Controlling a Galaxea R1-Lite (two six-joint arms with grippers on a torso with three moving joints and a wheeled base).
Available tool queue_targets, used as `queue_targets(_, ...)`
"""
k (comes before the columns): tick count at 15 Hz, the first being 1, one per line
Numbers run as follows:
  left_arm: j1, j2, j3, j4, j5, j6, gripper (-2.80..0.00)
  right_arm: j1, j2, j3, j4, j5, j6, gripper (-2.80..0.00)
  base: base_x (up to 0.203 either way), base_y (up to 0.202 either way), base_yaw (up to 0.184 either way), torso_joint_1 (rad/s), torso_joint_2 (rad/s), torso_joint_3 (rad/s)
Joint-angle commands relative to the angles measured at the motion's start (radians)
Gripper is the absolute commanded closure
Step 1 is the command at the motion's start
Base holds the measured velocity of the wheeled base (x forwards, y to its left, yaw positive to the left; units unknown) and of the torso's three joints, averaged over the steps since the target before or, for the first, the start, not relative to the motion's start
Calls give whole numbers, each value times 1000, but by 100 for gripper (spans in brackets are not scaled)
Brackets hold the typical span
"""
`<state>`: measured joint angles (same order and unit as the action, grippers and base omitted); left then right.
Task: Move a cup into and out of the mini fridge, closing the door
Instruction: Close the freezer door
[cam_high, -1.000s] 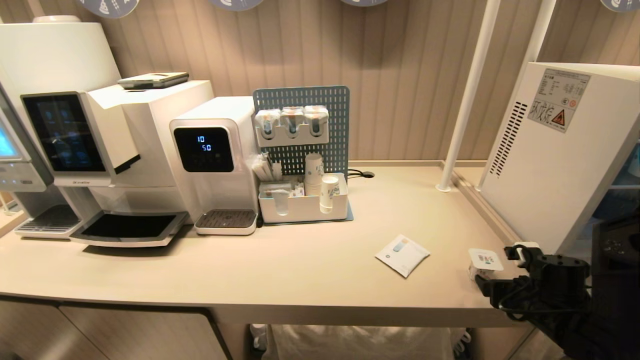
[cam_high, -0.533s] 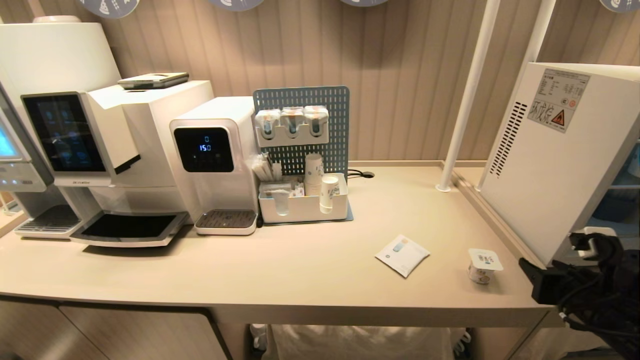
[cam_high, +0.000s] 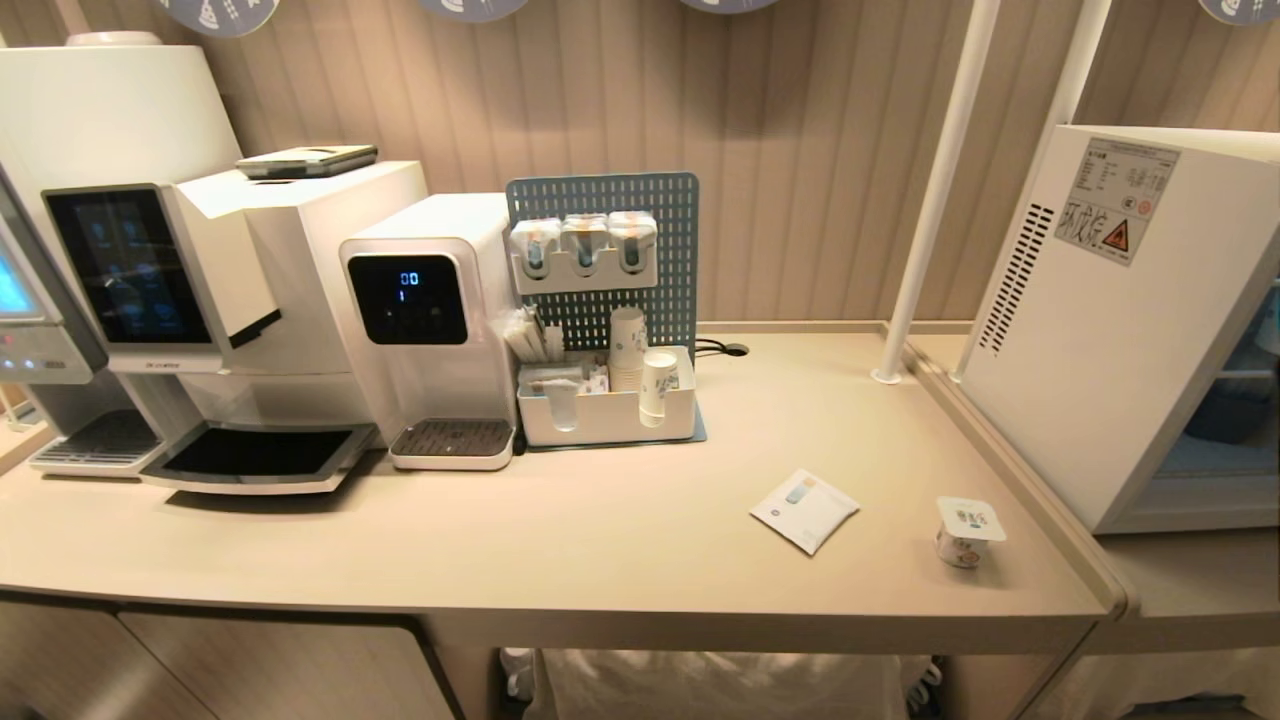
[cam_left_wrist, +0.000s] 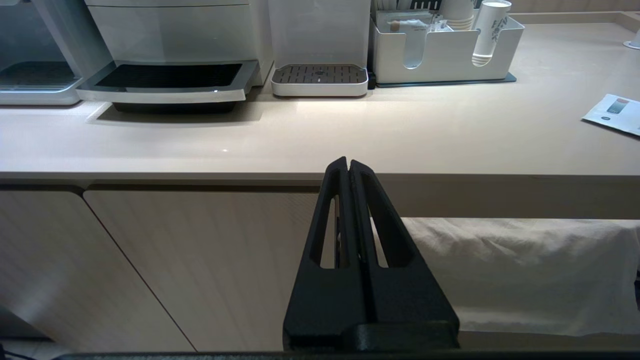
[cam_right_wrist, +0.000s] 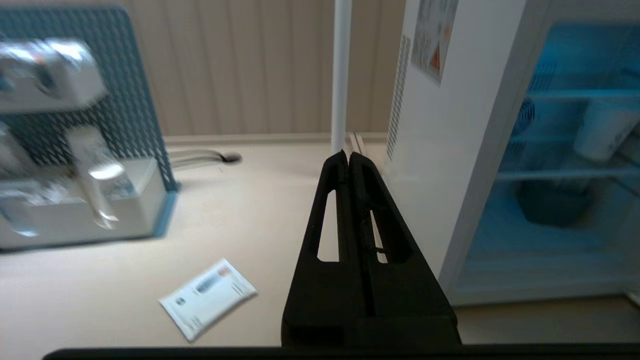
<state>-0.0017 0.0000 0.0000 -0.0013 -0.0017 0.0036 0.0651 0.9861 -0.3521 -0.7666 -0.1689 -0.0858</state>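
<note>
1. The right gripper (cam_right_wrist: 348, 156) is raised level over the bench's right end, pointing toward the white pole (cam_right_wrist: 341, 75) and the left side wall of the mini fridge (cam_high: 1090, 330). No arm shows in the head view.
2. The left gripper (cam_left_wrist: 348, 162) sits low in front of the bench (cam_left_wrist: 300, 140), its tips level with the front edge, above a cabinet front and a white cloth (cam_left_wrist: 525, 270).
3. The fridge runs off the right edge of the head view. Its inside glows blue, with shelves and a dark tub (cam_right_wrist: 550, 205) that is blurred in the right wrist view. I cannot make out the door in any view.
4. The organiser tray (cam_right_wrist: 75, 210) and blue pegboard (cam_right_wrist: 125, 90) are smeared in the right wrist view.
5. Both grippers are clenched, fingers pressed together, and they hold and touch nothing.
6. The cup (cam_high: 968, 531) stands upright near the bench's front right corner, just right of a white leaflet (cam_high: 805, 510) and well apart from both grippers.
</note>
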Motion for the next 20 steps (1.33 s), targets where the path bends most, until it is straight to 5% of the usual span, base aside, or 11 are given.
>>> queue_targets(1,0,0,0,0,0,-1,0,27,-334,-177,536,8,17,0,0,0,0,0,0,0)
queue_targets(3,0,0,0,0,0,-1,0,51,-514,-315,865,28,58,0,0,0,0,0,0,0)
queue_targets(5,0,0,0,0,0,-1,0,40,-660,-360,1052,18,87,0,0,0,0,0,0,0)
queue_targets(6,0,0,0,0,0,-1,0,27,-697,-378,1121,-50,124,0,0,0,0,0,0,0)
queue_targets(8,0,0,0,0,0,-1,0,15,-699,-402,1176,-158,217,0,0,0,0,0,0,0)
queue_targets(11,0,0,0,-2,0,1,0,-79,-693,-408,1176,-134,216,0,0,0,0,0,0,0)
queue_targets(13,0,0,0,-2,0,0,0,-175,-701,-396,1181,34,232,0,0,0,0,0,0,0)
queue_targets(17,0,0,0,-2,0,1,0,-164,-708,-352,1177,340,328,0,0,0,0,0,0,0)
queue_targets(20,0,0,0,-2,0,4,0,-161,-708,-309,1175,398,344,0,0,0,0,0,0,0)
